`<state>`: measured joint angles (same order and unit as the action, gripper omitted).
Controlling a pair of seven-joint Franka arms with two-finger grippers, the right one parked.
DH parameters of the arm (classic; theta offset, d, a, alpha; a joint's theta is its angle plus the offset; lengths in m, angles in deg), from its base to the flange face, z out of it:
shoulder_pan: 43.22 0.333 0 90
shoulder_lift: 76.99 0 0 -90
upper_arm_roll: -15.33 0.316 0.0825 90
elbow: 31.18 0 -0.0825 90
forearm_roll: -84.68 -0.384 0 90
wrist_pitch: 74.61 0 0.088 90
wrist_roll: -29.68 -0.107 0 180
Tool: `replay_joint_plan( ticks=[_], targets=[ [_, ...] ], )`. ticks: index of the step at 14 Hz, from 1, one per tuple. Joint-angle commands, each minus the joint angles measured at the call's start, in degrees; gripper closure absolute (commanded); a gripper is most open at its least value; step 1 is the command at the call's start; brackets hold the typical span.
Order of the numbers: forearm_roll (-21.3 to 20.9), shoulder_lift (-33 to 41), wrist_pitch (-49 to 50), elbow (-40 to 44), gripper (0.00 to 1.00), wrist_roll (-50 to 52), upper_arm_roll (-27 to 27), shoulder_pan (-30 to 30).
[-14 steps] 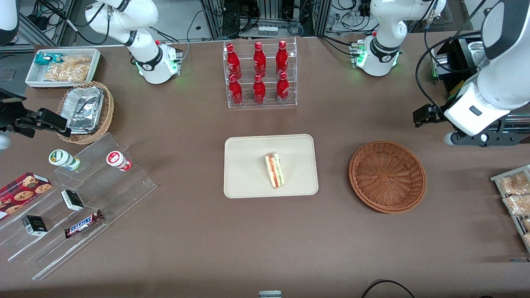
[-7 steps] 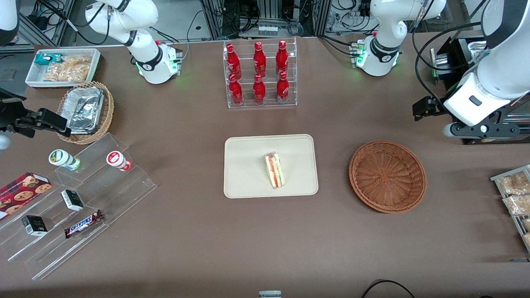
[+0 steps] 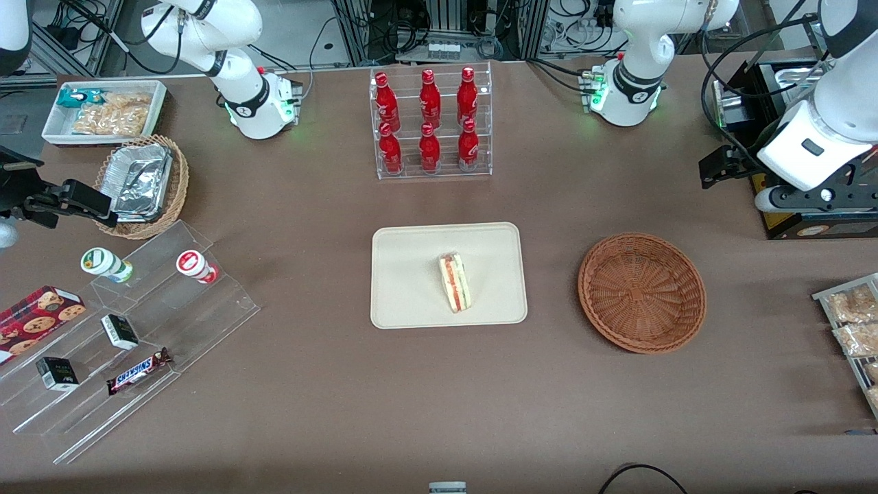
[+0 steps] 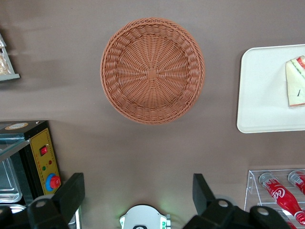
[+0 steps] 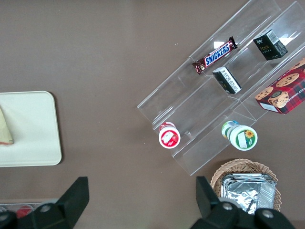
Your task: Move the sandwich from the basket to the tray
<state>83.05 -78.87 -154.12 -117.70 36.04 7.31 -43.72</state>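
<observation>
So the sandwich [image 3: 455,282] is sitting on the tray [image 3: 411,302], and my basket [image 3: 642,292] sits at the tray's 3 o'clock on the tabletop [image 3: 439,412]. Gripper [image 4: 138,195] hangs spread wide with nothing in it, up above the tabletop near the basket.

- Gripper [image 4: 137,195]: hovering over bare table, farther from the front camera than the basket [image 4: 152,70]. Fingers [image 4: 71,194] are standing wide apart, their bases running off the picture's edge.
- Tray [image 4: 257,90]: being cut by the edge in the left wrist view, as is the sandwich [image 4: 295,82] on it.
- Bottle rack [image 4: 267,176]: showing only one corner and parts of three bottles.
- Snack rack [image 3: 850,322]: running off the front view's edge.
- Grey object [image 3: 447,488]: mostly cropped, too little showing to identify.
</observation>
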Motion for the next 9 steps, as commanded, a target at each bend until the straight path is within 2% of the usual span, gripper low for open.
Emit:
replay_joint_plan(
  ticks=[1, 9],
  targets=[
    [0.3, -0.3, 0.6, 0.5, 0.00, -0.3, -0.2, 0.5],
    [-0.1, -1.0, 0.5, 0.5, 0.00, 0.3, -0.2, 0.5]
  ],
)
